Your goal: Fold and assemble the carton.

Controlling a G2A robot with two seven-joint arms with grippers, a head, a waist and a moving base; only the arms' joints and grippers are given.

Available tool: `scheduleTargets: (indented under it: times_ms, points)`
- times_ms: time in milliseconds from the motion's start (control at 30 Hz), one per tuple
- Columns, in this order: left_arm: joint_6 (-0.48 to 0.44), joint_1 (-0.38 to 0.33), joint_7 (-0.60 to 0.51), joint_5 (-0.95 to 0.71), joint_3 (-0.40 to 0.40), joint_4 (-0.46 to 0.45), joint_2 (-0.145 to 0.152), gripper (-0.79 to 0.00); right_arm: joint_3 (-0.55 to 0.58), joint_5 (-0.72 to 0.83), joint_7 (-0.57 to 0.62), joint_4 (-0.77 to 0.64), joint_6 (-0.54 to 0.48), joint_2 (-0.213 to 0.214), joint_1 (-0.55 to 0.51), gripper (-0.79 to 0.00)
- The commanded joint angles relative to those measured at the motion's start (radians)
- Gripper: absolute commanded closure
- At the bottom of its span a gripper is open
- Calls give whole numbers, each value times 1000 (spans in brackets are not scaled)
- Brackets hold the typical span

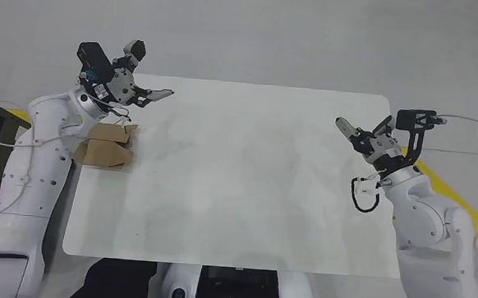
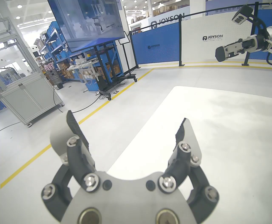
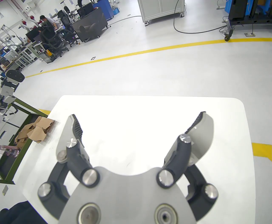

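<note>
White table (image 1: 245, 190) from above. A brown carton (image 1: 107, 145) lies at its left edge. Left gripper (image 1: 151, 71) upper left, right gripper (image 1: 364, 124) right; both jaws spread.

1 table (image 1: 236, 190), 1 left gripper (image 2: 127, 125), 1 right gripper (image 3: 138, 118), and perhaps 2 cartons (image 1: 107, 151).

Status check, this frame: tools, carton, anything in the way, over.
Left tool open, empty, over table corner. Right tool open, empty, opposite side. Carton unassembled at table's left edge, untouched.
</note>
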Motion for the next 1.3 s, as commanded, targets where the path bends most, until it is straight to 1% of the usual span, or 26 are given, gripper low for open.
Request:
scheduleTargets:
  times_ms: [0,100,167,200,233,333,433,567,733,867,933,1067,1267]
  points:
    - [0,0,0,0,0,0,0,-784,0,0,0,0,0,0,0,-785]
    - [8,10,-19,-27,-5,0,-1,-785,0,0,0,0,0,0,0,-785]
    - [-44,14,-55,-115,-15,20,0,-785,0,0,0,0,0,0,0,-785]
    - [-68,7,-90,-155,-20,31,1,-785,0,0,0,0,0,0,0,-785]
    - [-73,-2,-123,-180,-25,33,2,-785,0,0,0,0,0,0,0,-785]
    - [-34,-5,-191,-201,-40,28,4,-785,0,0,0,0,0,0,0,-785]
    - [-33,-6,-238,-236,-64,60,8,-785,0,0,0,0,0,0,0,-785]
    - [-63,-28,-328,-326,-96,150,15,-785,0,0,0,0,0,0,0,-785]
    - [-80,-78,-448,-429,-111,274,21,-785,0,0,0,0,0,0,0,-785]
    - [-123,-109,-552,-516,-115,364,27,-785,0,0,0,0,0,0,0,-785]
    - [-151,-127,-632,-574,-112,411,32,-785,0,0,0,0,0,0,0,-785]
    - [-151,-154,-812,-697,-102,481,46,-785,0,0,0,0,0,0,0,-785]
    - [-151,-186,-1036,-930,-131,612,73,-785,0,0,0,0,0,0,0,-785]
